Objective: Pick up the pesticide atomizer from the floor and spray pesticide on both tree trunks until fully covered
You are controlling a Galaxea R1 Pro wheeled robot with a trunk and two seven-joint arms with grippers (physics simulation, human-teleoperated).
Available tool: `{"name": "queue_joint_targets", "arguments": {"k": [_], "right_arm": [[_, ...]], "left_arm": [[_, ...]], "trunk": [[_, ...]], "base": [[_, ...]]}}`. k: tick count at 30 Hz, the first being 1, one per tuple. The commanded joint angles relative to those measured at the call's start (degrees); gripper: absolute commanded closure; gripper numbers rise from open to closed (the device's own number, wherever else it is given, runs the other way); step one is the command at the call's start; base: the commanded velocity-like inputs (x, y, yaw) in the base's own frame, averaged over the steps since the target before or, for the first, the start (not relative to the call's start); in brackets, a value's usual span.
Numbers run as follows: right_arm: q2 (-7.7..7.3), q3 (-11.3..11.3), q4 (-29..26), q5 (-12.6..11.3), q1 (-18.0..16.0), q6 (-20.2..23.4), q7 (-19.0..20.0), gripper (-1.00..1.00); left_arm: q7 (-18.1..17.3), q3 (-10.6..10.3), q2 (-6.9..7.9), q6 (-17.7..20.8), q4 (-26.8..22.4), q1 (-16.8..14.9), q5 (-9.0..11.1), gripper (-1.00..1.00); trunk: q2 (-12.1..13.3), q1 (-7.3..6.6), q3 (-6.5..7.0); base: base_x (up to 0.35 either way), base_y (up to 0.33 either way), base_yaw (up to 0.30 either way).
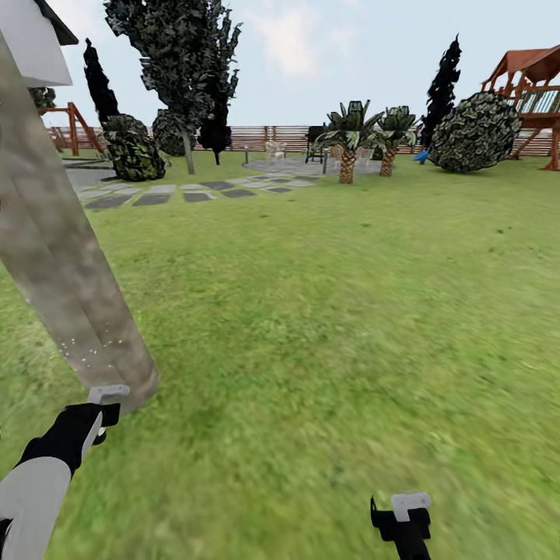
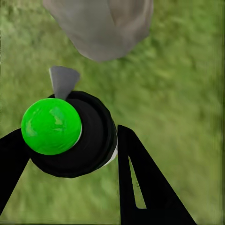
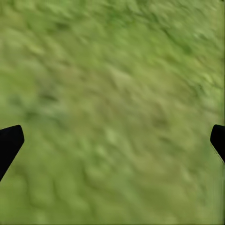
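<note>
My left gripper [image 1: 105,404] [image 2: 70,145] is shut on the pesticide atomizer [image 2: 91,140], a round black bottle whose top [image 2: 50,125] shows bright green. Its grey nozzle [image 2: 63,80] points at the base of the near tree trunk [image 1: 62,264] [image 2: 101,28]. This thick, pale grey-brown column at the left of the head view has whitish specks low down. The other tree [image 1: 187,152] stands far off at the back left, with a thin pale trunk under a dark crown. Over bare grass floor [image 3: 112,93], my right gripper [image 1: 404,513] [image 3: 112,140] hangs open with nothing in it.
Open lawn [image 1: 350,295] stretches ahead and to the right. Grey stepping stones [image 1: 167,193] and a paved patch lie at the back left, with two short palms [image 1: 348,155], round bushes [image 1: 474,132], a wooden play frame [image 1: 537,93] and a slat fence [image 1: 264,138] beyond.
</note>
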Motion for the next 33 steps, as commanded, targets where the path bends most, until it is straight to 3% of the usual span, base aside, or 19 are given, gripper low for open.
{"name": "queue_joint_targets", "arguments": {"k": [1, 23, 33], "right_arm": [[-0.01, 0.11, 0.03, 0.60, -0.02, 0.01, -0.51, -1.00], [-0.01, 0.12, 0.06, 0.64, -0.02, 0.01, -0.46, -1.00], [-0.09, 0.08, 0.02, 0.63, -0.02, -0.05, -0.54, -1.00]], "left_arm": [[0.05, 0.14, -0.04, 0.26, -0.08, -0.05, -0.08, 1.00], [0.33, 0.19, -0.12, 0.40, -0.04, -0.05, 0.12, 1.00], [0.27, 0.29, -0.54, 0.78, -1.09, -1.12, 0.36, 1.00]], "trunk": [[-0.02, 0.01, -0.05], [-0.02, 0.01, -0.05], [-0.02, 0.01, -0.05]], "base": [[0.146, -0.241, 0.220], [0.128, -0.249, 0.273], [0.004, -0.032, 0.276]]}}
